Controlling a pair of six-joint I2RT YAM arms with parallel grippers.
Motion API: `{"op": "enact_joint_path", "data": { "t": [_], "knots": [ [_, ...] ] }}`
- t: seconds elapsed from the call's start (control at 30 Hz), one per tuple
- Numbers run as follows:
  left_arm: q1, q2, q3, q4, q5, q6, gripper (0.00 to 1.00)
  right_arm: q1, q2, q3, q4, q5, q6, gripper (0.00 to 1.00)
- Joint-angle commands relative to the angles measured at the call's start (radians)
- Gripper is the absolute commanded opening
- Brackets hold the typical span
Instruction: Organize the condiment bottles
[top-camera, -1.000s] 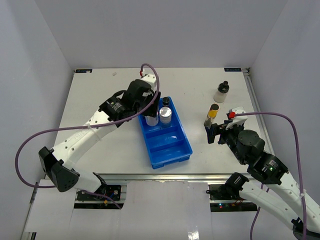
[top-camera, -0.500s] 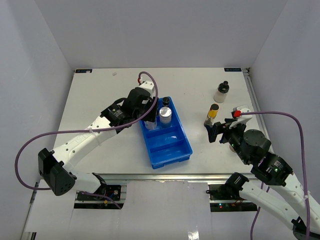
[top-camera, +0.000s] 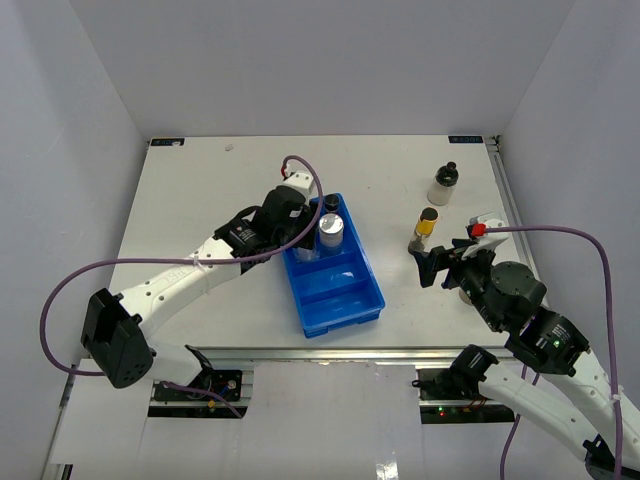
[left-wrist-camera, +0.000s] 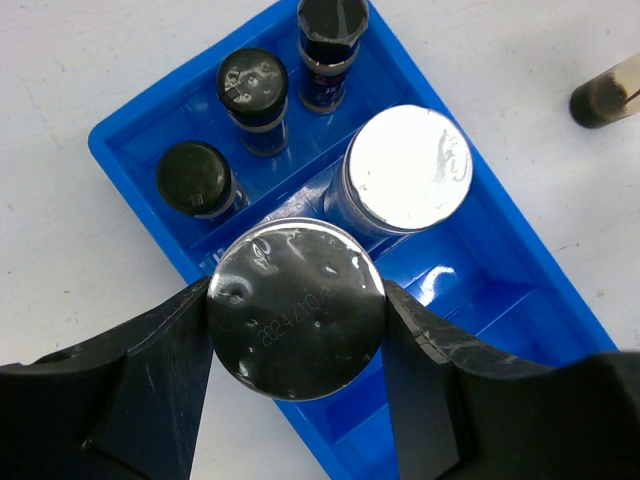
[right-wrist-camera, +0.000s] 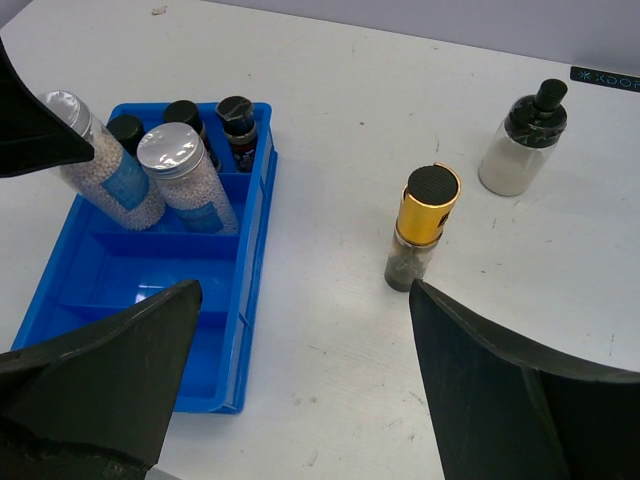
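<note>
My left gripper (left-wrist-camera: 295, 322) is shut on a clear silver-lidded jar (left-wrist-camera: 295, 300), which leans tilted in the blue tray (top-camera: 345, 300) beside a second silver-lidded jar (left-wrist-camera: 408, 166). Behind them, in the tray's far compartment, stand three dark black-capped jars (left-wrist-camera: 253, 82). In the right wrist view the held jar (right-wrist-camera: 95, 160) slants to the left. A yellow dark-capped bottle (right-wrist-camera: 427, 215) and a whitish black-capped bottle (right-wrist-camera: 522, 140) stand on the table to the right. Near the yellow bottle my right gripper (right-wrist-camera: 305, 290) hangs open over bare table, holding nothing.
The tray's two near compartments (right-wrist-camera: 120, 280) hold nothing. The table's right edge (top-camera: 510, 215) runs close to the two loose bottles. Grey walls enclose the table on three sides.
The left arm has lowered slightly, the jar still in its grip. The right gripper has barely moved.
</note>
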Motion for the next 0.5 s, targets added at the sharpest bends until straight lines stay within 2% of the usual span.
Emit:
{"op": "enact_joint_path", "data": {
  "t": [0.0,0.17,0.2,0.23,0.3,0.47],
  "knots": [
    [-0.003,-0.02,-0.045,0.107,-0.019,0.008,0.01,-0.004,-0.009,0.023,0.016,0.005,0.006,0.91],
    [-0.003,-0.015,-0.071,0.126,-0.012,0.013,0.09,-0.004,-0.012,0.018,0.018,0.007,0.006,0.91],
    [-0.003,-0.013,-0.075,0.129,-0.007,0.013,0.13,-0.004,-0.013,0.016,0.02,0.007,0.006,0.91],
    [-0.002,-0.01,-0.078,0.131,0.001,0.014,0.2,-0.005,-0.014,0.013,0.023,0.007,0.007,0.91],
    [-0.002,0.001,-0.083,0.133,0.012,0.013,0.46,-0.005,-0.011,0.005,0.025,0.007,0.007,0.91],
    [-0.003,0.026,-0.078,0.115,0.014,0.007,0.67,-0.004,-0.004,0.008,0.021,-0.007,0.014,0.91]
  ]
}}
